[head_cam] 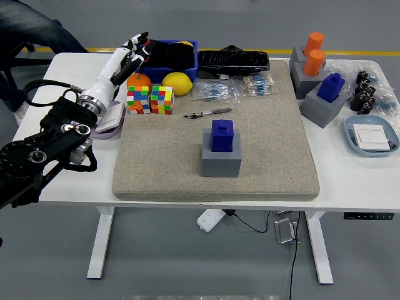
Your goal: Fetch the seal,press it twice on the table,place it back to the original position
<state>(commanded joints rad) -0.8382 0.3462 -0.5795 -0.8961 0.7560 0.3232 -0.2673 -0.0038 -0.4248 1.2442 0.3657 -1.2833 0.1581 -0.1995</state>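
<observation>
My left hand (128,53), fingers spread and empty, is up far left. The blue block seal (222,135) sits in its grey square holder (221,164). I think the job looks done; next I just rest the arm.

Black jointed left arm (44,150) with looping cable, silver wrist ring, white hand (122,59), black fingertips.
</observation>
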